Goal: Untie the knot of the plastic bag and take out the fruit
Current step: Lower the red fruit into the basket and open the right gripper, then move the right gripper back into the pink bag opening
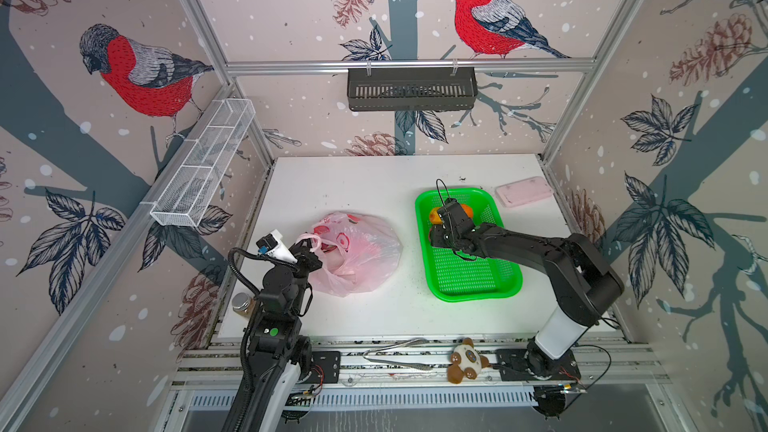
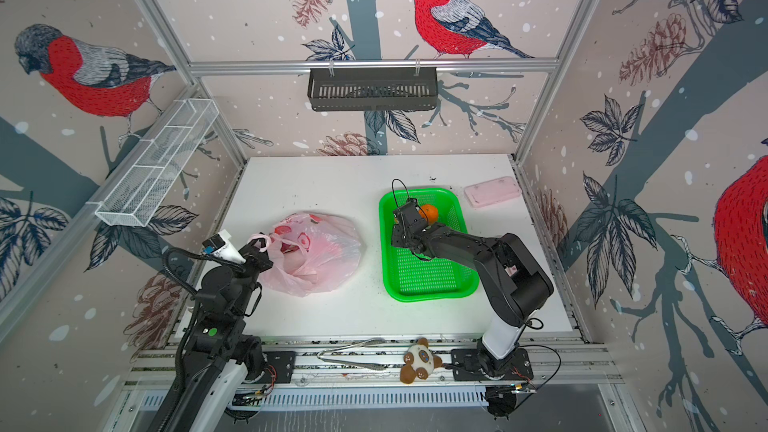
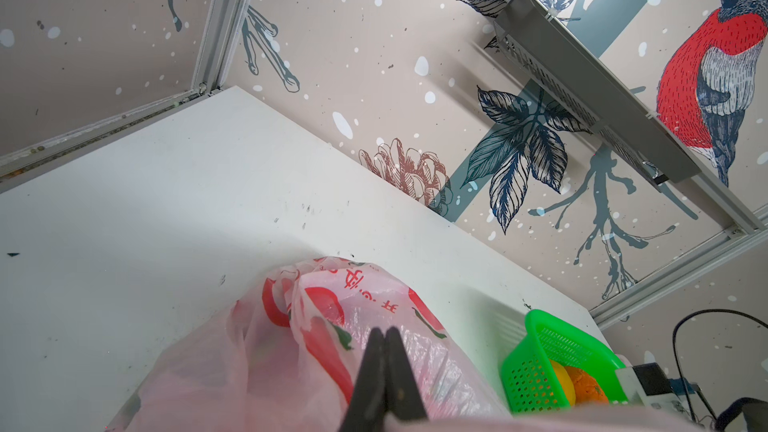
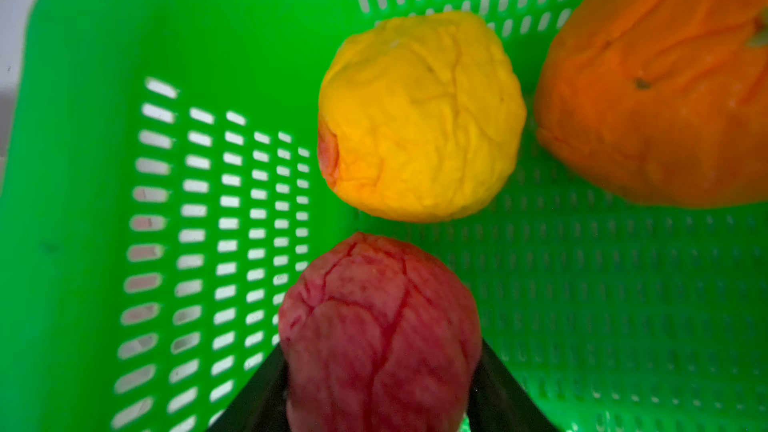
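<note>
The pink plastic bag (image 1: 361,255) (image 2: 324,255) (image 3: 291,347) lies left of centre with its mouth gaping. No tied knot shows. A reddish fruit (image 1: 332,248) lies inside the mouth. My left gripper (image 1: 306,245) (image 2: 259,245) (image 3: 384,332) is shut on a handle loop of the bag. My right gripper (image 1: 436,235) (image 2: 397,234) (image 4: 382,347) is down in the green basket (image 1: 473,280) (image 4: 83,118). A red bumpy fruit (image 4: 374,305) sits between its fingers. Whether they still press it is unclear. A yellow fruit (image 4: 419,118) and an orange one (image 4: 665,85) (image 2: 430,212) lie beyond it in the basket.
A flat pink case (image 1: 523,191) lies at the back right. A small jar (image 1: 242,303) stands by the left arm's base. Metal tongs (image 1: 395,353) and a plush toy (image 1: 467,361) rest on the front rail. A black basket (image 1: 411,89) and a white wire rack (image 1: 203,164) hang on the walls.
</note>
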`<state>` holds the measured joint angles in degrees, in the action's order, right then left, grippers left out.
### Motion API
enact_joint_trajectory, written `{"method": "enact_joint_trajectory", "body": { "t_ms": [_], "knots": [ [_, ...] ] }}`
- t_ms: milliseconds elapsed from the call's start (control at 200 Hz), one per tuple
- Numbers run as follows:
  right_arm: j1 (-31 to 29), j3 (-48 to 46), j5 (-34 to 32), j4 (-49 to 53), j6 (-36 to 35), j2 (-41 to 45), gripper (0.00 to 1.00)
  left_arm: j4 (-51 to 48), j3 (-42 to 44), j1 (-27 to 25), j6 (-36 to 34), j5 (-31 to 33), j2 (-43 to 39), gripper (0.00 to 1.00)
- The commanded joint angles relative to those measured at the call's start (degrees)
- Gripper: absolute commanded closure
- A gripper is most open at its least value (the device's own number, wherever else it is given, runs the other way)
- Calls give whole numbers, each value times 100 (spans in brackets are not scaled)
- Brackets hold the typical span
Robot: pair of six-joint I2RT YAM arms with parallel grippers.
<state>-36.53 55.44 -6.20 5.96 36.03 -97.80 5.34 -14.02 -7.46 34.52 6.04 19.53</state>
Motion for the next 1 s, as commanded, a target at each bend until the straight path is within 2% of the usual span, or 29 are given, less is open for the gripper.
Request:
{"method": "enact_joint_trajectory", "body": {
  "t_ms": [0,420,665,836,991],
  "knots": [
    [6,55,44,-121,-26,-52,36,42,-4,-1,24,67,-18,100],
    [3,125,37,-45,-35,-47,25,-134,-79,-1,-42,72,-122,100],
    [-131,253,-272,363,5,396,19,-252,-134,-1,-83,72,-167,100],
    [-559,384,-869,829,137,957,21,-512,-162,-1,-77,-23,-284,100],
    [-1355,696,-1423,1172,378,1380,29,-867,-111,-1,-70,-15,-543,100]
  ]
}}
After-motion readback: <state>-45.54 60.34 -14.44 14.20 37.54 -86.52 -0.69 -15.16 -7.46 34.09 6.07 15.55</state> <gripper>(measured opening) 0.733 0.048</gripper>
